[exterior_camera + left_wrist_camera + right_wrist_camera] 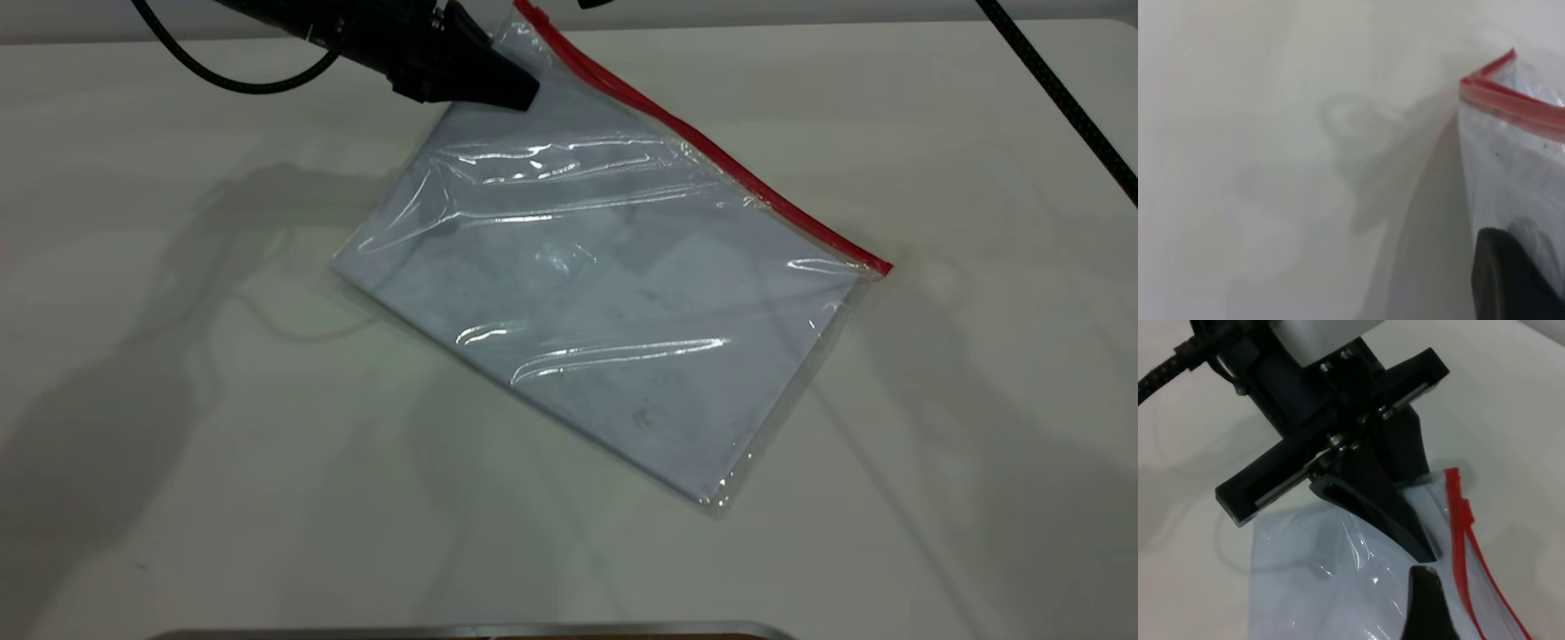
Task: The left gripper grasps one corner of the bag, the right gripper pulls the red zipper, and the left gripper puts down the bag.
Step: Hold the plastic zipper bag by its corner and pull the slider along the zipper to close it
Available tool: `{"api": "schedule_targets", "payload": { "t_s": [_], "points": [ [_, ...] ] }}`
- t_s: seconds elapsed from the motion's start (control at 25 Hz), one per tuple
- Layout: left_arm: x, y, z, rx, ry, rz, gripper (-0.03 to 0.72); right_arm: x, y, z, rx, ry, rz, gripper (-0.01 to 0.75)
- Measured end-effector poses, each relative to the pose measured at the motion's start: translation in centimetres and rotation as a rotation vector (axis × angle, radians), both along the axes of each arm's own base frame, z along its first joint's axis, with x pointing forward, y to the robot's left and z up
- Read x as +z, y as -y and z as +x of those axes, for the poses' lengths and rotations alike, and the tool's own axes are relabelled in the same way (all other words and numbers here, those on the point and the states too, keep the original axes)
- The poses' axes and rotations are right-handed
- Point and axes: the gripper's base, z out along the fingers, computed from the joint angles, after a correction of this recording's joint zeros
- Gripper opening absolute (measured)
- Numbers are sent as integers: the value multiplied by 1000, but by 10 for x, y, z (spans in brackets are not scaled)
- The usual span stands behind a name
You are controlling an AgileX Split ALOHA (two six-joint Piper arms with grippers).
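Observation:
The bag (605,293), a clear pouch with pale sheets inside, lies slanted on the white table (178,400), its far corner raised. The red zipper (711,147) runs along its upper right edge. My left gripper (524,93) is shut on that raised corner beside the zipper's end. The right wrist view shows its wedge jaws (1428,550) clamped on the bag (1325,573). My right gripper (596,3) hangs just above, mostly out of the exterior view. It looks open, with one finger (1425,600) over the bag beside the zipper (1465,520). The zipper's two strips (1511,100) gape at the corner.
A black braided cable (1058,89) crosses the far right corner of the table. A metal edge (462,631) lies along the front of the table. Arm shadows fall on the table at the left.

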Motion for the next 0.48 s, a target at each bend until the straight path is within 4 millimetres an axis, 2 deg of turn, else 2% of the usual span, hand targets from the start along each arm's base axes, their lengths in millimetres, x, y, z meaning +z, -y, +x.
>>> {"api": "schedule_targets", "payload": {
  "t_s": [0.28,0.48],
  "points": [
    [0,1,0,-4,8,-3,77,-2,-1,3,10,58,20,547],
    [1,8,-4,-39,-3,-17,77,-15,-4,7,-4,65,73,547]
  ]
}}
